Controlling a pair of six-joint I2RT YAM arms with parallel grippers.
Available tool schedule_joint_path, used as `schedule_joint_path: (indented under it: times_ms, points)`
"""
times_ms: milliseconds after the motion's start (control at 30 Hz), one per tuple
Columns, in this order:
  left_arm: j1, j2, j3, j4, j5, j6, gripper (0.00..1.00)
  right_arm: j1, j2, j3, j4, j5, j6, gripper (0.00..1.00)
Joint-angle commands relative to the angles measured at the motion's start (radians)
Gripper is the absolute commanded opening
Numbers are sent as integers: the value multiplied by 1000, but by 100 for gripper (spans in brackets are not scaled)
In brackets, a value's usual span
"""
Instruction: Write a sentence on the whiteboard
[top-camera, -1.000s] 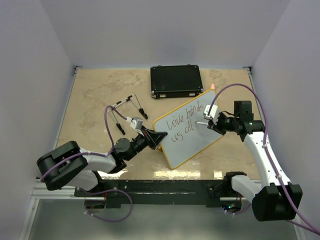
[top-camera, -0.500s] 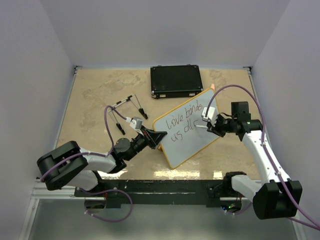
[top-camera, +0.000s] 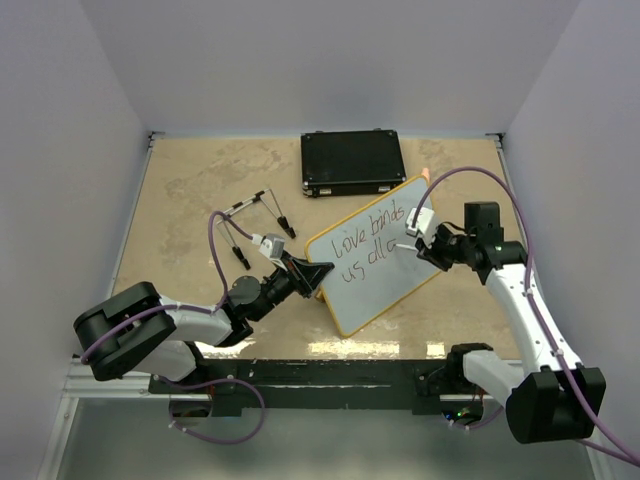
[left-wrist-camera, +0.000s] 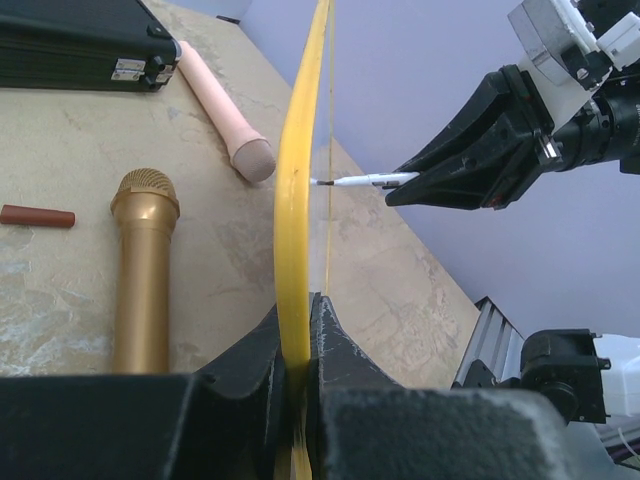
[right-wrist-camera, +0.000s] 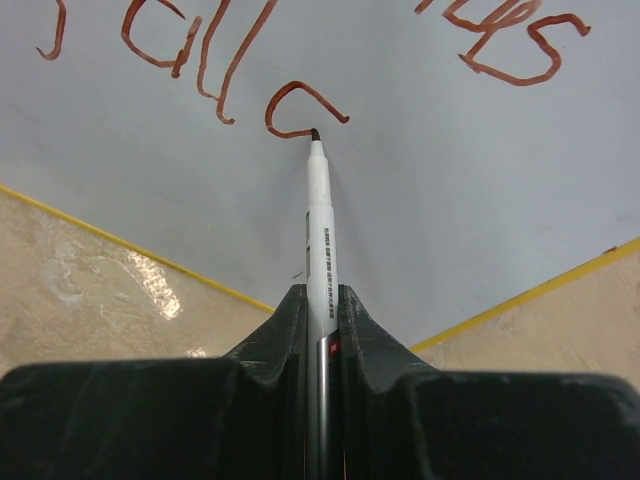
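marker (right-wrist-camera: 320, 220): clamped in my right fingers (right-wrist-camera: 270, 345), its barrel running straight out ahead of them, long axis in line with my reach.
right gripper (right-wrist-camera: 320, 310): closed hard on the marker, jaws pinched to the barrel on both sides.
tip: dead ahead of my right fingers, touching the whiteboard (top-camera: 390, 290) at the end of a small curled stroke.
whiteboard: between my two grippers, written face toward my right fingers, edge toward my left.
left gripper (left-wrist-camera: 300, 330): shut on the whiteboard's yellow frame, which rises edge-on straight out from between those fingers.
sentence (top-camera: 365, 245): two slanted lines, "love binds us all"; seen from my right wrist, "all" sits just up and to the left of the tip.
curl: just beyond "all"; I cannot tell whether it is a closing flourish or the start of another letter.
nearer arm: the right, the only one with the marker on the face; the left only braces the frame.
next move: I judge it turns on the marker's axis, with sideways travel across the face to go on writing and a pull straight back toward my fingers to lift off.
risk: pushing along that axis loads the frame in my left grip, so the whiteboard may pivot.
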Motion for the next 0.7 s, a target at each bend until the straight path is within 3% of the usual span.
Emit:
schedule_joint_path:
  times_ms: [0,433,667]
  points:
    - [-10,11,8,-48,58,95,0,2,-16,23,112,27,43,0]
    - [-10,15,13,-48,61,96,0,3,-33,27,129,18,52,0]
    - [-10,11,11,-51,54,96,0,2,-10,17,46,39,-15,0]
